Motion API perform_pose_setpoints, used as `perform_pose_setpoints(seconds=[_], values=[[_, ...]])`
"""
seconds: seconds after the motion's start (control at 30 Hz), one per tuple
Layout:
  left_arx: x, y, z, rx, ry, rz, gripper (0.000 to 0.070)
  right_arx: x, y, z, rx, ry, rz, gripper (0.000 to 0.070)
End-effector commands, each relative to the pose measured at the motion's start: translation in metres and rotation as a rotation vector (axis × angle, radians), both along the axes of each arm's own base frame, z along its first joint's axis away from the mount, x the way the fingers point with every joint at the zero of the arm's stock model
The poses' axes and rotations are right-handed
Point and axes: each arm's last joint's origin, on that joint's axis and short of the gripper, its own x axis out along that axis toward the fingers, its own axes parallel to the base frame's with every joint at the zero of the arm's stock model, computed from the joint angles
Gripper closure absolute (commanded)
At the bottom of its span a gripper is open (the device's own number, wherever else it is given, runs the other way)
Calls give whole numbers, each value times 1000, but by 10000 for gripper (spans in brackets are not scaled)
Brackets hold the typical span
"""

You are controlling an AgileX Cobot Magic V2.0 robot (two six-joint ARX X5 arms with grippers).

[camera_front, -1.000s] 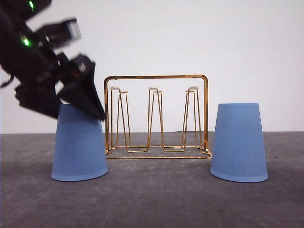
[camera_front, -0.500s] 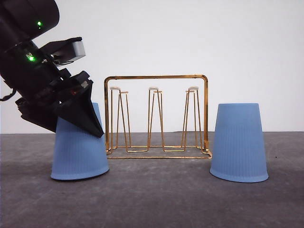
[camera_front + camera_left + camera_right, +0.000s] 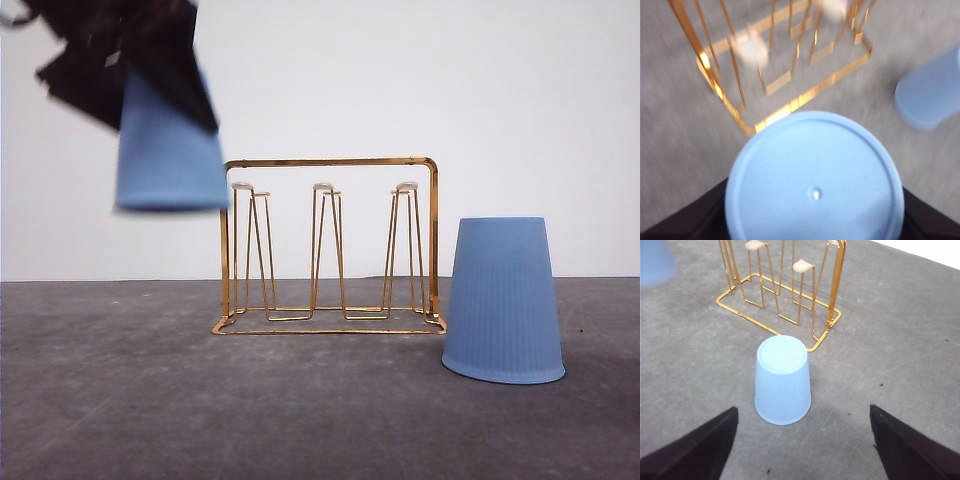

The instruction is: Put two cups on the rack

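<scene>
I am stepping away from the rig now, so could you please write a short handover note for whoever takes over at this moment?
Left gripper: shut on the lifted cup, held upside down in the air, to the left of the rack and about level with its top.
Right gripper: open, holding nothing, above the second cup.
The second cup stands upside down on the table, just right of the rack.
Done: one cup picked up. No cup is on a prong yet.
Left: set the lifted cup over a prong, then pick up and place the second cup.
</scene>
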Motion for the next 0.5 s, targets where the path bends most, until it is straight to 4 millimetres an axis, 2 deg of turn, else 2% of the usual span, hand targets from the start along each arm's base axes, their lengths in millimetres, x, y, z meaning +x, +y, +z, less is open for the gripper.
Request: perform_pose_setpoints(seconds=[0.0,0.1,0.2,0.47], values=[[3,-3,18,-46,-49,17,433,1,0,3,-2,-17,5,166],[6,-5,30,-99,-120,30,431,1,0,3,-2,-17,5,166],[12,-7,30,-93,-163,62,430,1,0,3,-2,-17,5,166],[40,-19,3,-35,-131,102,429,1,0,3,0,-16,3,166]])
